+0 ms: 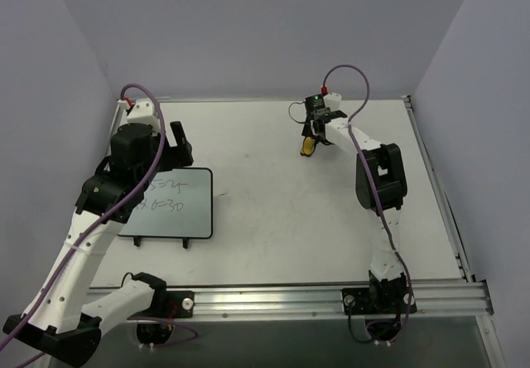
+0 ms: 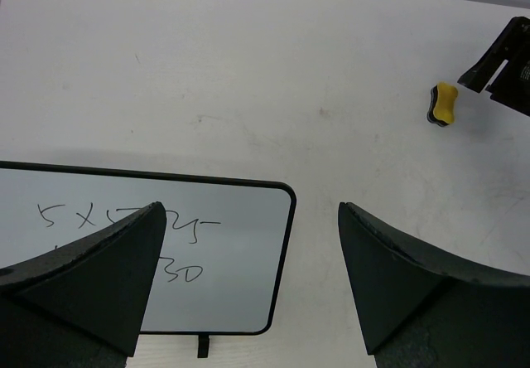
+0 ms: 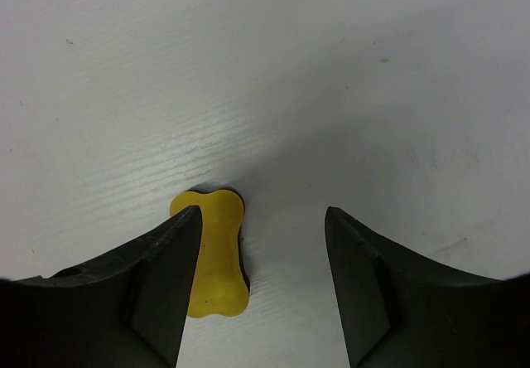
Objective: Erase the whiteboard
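The whiteboard (image 1: 178, 206) lies flat at the left of the table, black-framed, with handwriting on it. In the left wrist view the whiteboard (image 2: 224, 244) shows its right end and one small foot. My left gripper (image 1: 175, 148) (image 2: 248, 210) hovers open over the board's far right corner, holding nothing. A small yellow bone-shaped block (image 1: 307, 147) (image 2: 445, 103) (image 3: 217, 252) with a dark underside lies far back on the table. My right gripper (image 1: 315, 136) (image 3: 263, 210) is above it. Its left finger is over the block and its right finger stands a clear gap away.
The white table (image 1: 281, 219) has a metal rail (image 1: 331, 297) along the near edge and grey walls at the back and sides. Purple cables run along both arms. The right gripper's dark body (image 2: 505, 61) shows beside the block in the left wrist view.
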Controlling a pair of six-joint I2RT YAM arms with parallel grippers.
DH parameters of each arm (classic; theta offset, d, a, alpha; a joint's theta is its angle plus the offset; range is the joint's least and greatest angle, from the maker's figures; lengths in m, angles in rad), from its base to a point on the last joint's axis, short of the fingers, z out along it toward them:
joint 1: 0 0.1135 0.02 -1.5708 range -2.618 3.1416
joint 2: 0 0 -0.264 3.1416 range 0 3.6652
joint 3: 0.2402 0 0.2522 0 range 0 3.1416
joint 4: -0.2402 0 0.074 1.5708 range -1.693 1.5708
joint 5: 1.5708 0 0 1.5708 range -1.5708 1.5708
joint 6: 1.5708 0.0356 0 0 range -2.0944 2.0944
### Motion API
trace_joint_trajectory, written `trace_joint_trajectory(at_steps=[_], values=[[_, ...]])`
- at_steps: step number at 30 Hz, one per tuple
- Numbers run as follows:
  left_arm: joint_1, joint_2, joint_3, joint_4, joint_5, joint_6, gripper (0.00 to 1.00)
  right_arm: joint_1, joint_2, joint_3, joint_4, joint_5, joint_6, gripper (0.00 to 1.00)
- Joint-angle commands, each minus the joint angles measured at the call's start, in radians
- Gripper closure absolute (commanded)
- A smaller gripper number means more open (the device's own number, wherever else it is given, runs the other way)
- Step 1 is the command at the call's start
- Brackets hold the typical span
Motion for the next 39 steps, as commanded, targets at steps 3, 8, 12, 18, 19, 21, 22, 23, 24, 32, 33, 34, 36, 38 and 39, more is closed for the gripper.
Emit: trace_joint_trajectory(at_steps=[3, 8, 12, 18, 19, 21, 22, 23, 24, 32, 33, 34, 36, 38, 39], values=[[0.013, -0.016, -0.004, 0.035, 0.021, -0.012, 0.06, 0.034, -0.016, 0.021, -0.006, -0.001, 0.015, 0.43], [0.017, -0.021, -0.007, 0.035, 0.015, -0.012, 0.06, 0.048, -0.027, -0.008, 0.009, -0.004, 0.021, 0.43], [0.018, -0.019, -0.007, 0.034, 0.012, -0.012, 0.06, 0.053, -0.032, -0.034, 0.023, -0.01, 0.029, 0.43], [0.018, -0.017, -0.007, 0.034, 0.012, -0.012, 0.06, 0.051, -0.026, -0.057, 0.038, -0.027, 0.03, 0.5], [0.02, -0.019, -0.007, 0.034, 0.012, -0.012, 0.06, 0.051, -0.024, -0.06, 0.041, -0.03, 0.03, 0.51], [0.021, -0.021, -0.007, 0.035, 0.012, -0.01, 0.06, 0.051, -0.021, -0.063, 0.044, -0.033, 0.03, 0.53], [0.02, -0.019, -0.007, 0.034, 0.011, -0.012, 0.06, 0.051, -0.02, -0.065, 0.044, -0.033, 0.03, 0.55], [0.021, -0.017, -0.007, 0.035, 0.012, -0.01, 0.06, 0.051, -0.018, -0.065, 0.046, -0.035, 0.03, 0.55], [0.023, -0.017, -0.007, 0.034, 0.012, -0.01, 0.06, 0.051, -0.016, -0.065, 0.049, -0.038, 0.03, 0.55], [0.03, -0.016, -0.009, 0.037, 0.02, -0.01, 0.06, 0.051, -0.003, -0.065, 0.05, -0.042, 0.03, 0.56], [0.03, -0.017, -0.009, 0.037, 0.02, -0.01, 0.06, 0.051, -0.003, -0.066, 0.049, -0.044, 0.03, 0.56], [0.032, -0.017, -0.009, 0.037, 0.02, -0.01, 0.06, 0.051, -0.004, -0.069, 0.05, -0.044, 0.032, 0.56], [0.033, -0.019, -0.009, 0.037, 0.018, -0.009, 0.06, 0.051, -0.004, -0.074, 0.055, -0.046, 0.03, 0.56], [0.033, -0.017, -0.009, 0.037, 0.021, -0.009, 0.06, 0.053, 0.0, -0.075, 0.057, -0.049, 0.03, 0.56], [0.035, -0.019, -0.009, 0.038, 0.021, -0.009, 0.06, 0.051, 0.0, -0.075, 0.058, -0.055, 0.029, 0.56]])
